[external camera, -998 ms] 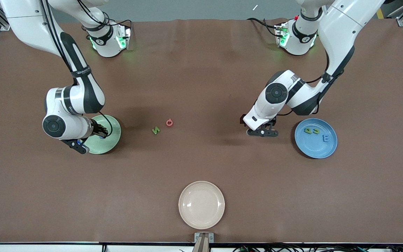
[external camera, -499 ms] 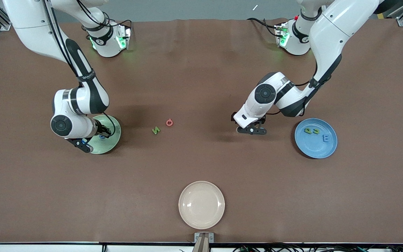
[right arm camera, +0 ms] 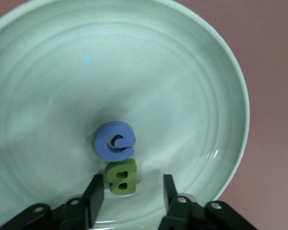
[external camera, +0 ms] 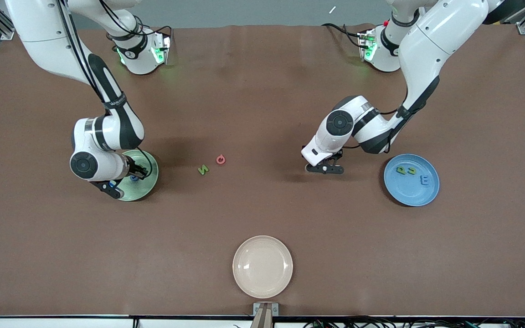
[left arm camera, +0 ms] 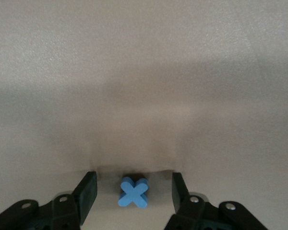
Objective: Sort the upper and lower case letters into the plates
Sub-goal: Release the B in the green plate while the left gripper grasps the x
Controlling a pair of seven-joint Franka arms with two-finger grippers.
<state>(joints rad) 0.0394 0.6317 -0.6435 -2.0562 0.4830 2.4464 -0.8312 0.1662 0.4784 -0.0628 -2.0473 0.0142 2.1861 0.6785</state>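
Observation:
My left gripper is down at the table near the middle, between the loose letters and the sky blue plate. It is open, with a blue X lying on the mat between its fingers, untouched on both sides. My right gripper is low over the mint green plate, also open. A green B lies between its fingers beside a blue lower case letter on the plate. The blue plate holds two green letters and a blue E.
A green N and a red letter lie on the brown mat between the two plates. A cream-beige plate sits near the table's front edge, nearest the front camera.
My left arm has swung its hand away from the blue plate toward the table's middle and lowered it. My right hand has shifted slightly over the mint plate.

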